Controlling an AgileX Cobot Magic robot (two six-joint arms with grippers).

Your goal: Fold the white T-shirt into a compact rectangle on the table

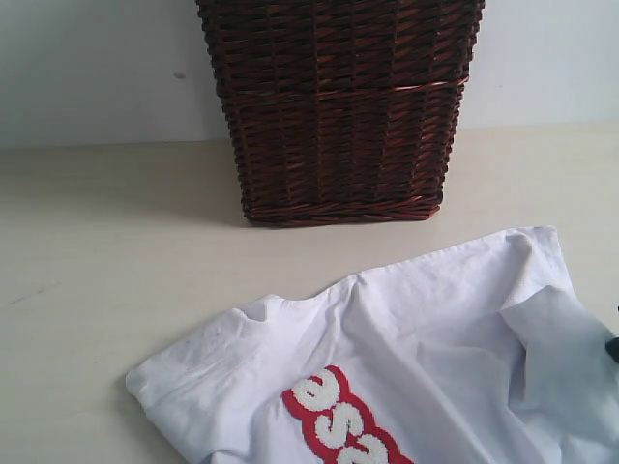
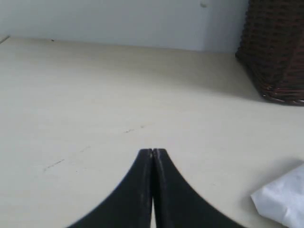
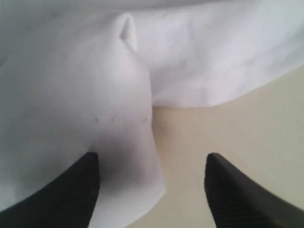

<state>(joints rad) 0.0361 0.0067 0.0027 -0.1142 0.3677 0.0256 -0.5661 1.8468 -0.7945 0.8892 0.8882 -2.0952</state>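
The white T-shirt (image 1: 426,338) lies rumpled on the table (image 1: 106,261) at the front right of the exterior view, its red band of white letters (image 1: 340,425) showing. A fold of it (image 3: 118,118) lies between the spread fingers of my right gripper (image 3: 152,159), which is open; one fingertip (image 3: 90,164) is over the cloth, the other over bare table. Only a dark bit of that gripper (image 1: 612,346) shows at the exterior view's right edge. My left gripper (image 2: 152,152) is shut on nothing over bare table, apart from a shirt corner (image 2: 285,199).
A dark brown wicker basket (image 1: 338,106) stands at the back centre of the table, against a pale wall; its lower corner (image 2: 278,52) shows in the left wrist view. Bare table stretches left of the shirt.
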